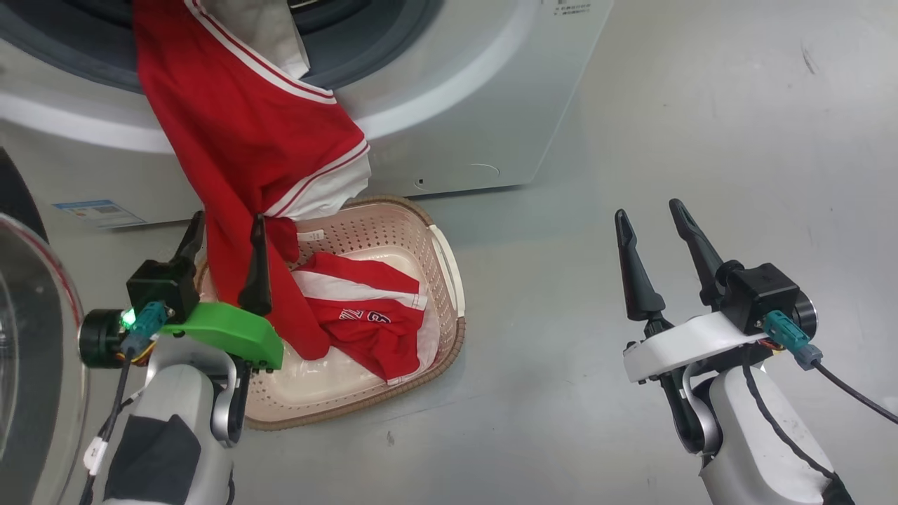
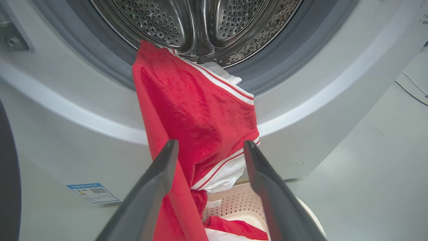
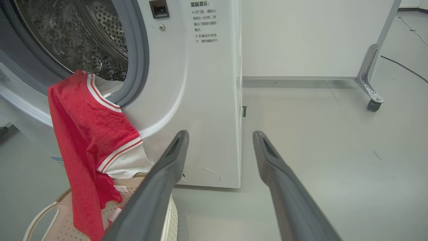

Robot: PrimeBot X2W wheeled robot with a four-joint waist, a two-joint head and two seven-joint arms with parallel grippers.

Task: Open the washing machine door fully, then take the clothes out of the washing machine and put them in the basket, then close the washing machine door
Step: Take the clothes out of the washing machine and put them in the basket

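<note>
Head view: clothes (image 1: pixel 245 140) overhang basket (image 1: pixel 393 235).

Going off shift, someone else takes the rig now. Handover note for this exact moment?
Left end effector: open, fingers either side of the hanging red garment, above the basket; no grip on it.
Right end effector: open, empty, over the floor to the right of the washing machine.
Washing machine door: swung open, at the left.
The red garment with white lettering lies in the basket. The hanging one drapes from the drum lip down into the basket.
Done: door open, one garment moved.
Left: pull the hanging garment clear into the basket, check the drum, close the door.
</note>
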